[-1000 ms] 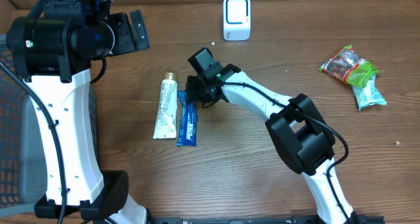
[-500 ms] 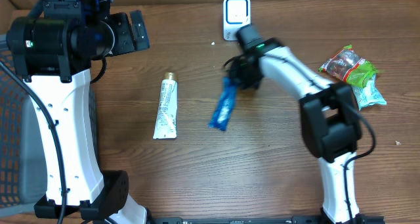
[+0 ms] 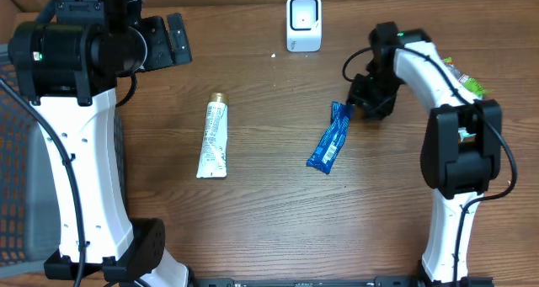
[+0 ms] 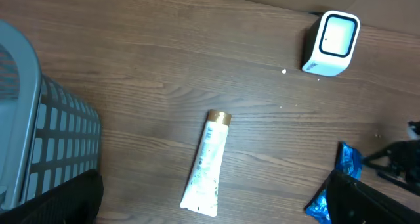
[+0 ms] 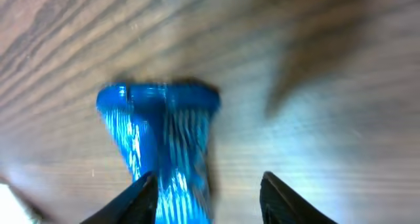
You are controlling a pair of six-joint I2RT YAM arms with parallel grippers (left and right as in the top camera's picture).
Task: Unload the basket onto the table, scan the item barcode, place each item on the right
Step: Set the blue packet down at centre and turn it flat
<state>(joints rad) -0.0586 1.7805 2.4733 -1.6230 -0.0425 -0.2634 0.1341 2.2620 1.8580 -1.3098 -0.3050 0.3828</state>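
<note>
The blue packet [image 3: 328,137] is laid flat on the surface [image 3: 269,228], right of centre and slanted, with its far end turned toward the right gripper [image 3: 364,103]. In the right wrist view that gripper's fingers [image 5: 141,196] are seen parted. The packet's crimped end lies against one finger, and bare wood shows between it and the other, so the packet is judged to be released, not pinched. The packet is borne by the surface, not by the arm.

The scanner [image 3: 303,23] is stood at the far edge, well apart from the packet, so no barcode is being presented to it now. Which face of the packet carries the code cannot be told.

The left gripper [image 3: 173,39] is held spread to its widest at the far left, with nothing in it. It appears to be parked clear of the working area beside the basket [image 4: 39,145].

A white tube [image 3: 212,139] is left lying left of centre. It is probably awaiting its own scan. Snack packets [image 3: 461,89] are gathered at the far right, partly hidden behind the right arm.
</note>
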